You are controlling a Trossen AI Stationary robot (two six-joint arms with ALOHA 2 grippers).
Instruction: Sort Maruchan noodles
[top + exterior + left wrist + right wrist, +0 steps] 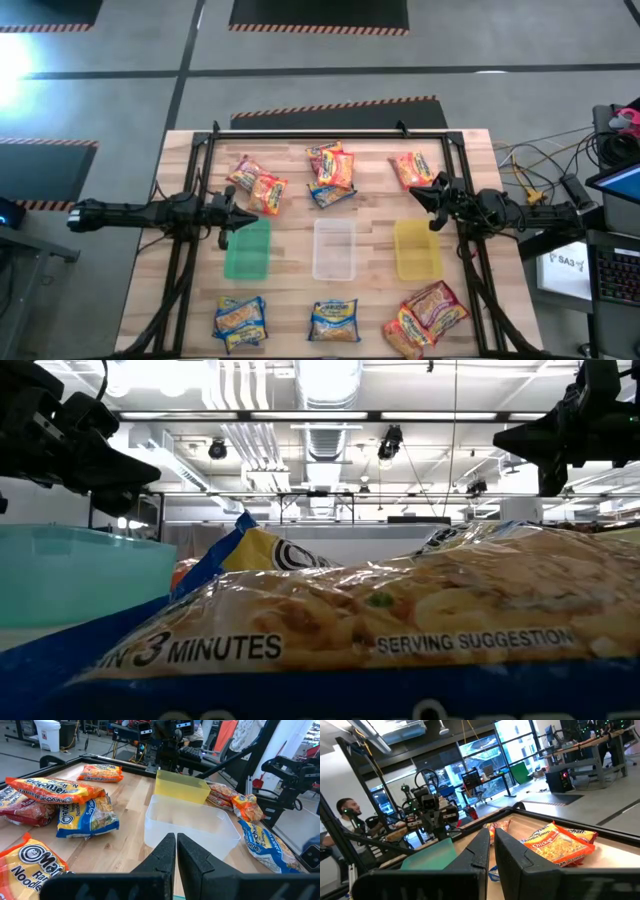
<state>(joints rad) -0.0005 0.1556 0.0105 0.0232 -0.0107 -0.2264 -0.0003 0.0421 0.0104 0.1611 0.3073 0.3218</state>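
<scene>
The Maruchan noodles lie flat on the wooden table in six small groups. Along the far side are orange-red packets (pixel 257 182), a mixed heap (pixel 330 168) and one orange packet (pixel 412 168). Along the near side are blue packets (pixel 240 320), a blue packet (pixel 333 320) and orange-red ones (pixel 428 315). Between these rows stand a green bin (pixel 247 248), a clear bin (pixel 334 248) and a yellow bin (pixel 417 250). My left gripper (pixel 176 836) is shut and hangs above the table at the green bin's far end. My right gripper (pixel 491 831) is shut and hangs above the yellow bin's far right corner. Neither holds anything.
A black frame (pixel 330 133) runs along the table's far edge and down both sides. A blue packet (pixel 330 630) fills the low view right in front of the camera. A person (pixel 350 812) sits beyond the table. Bare wood (pixel 290 215) shows between the packet rows and the bins.
</scene>
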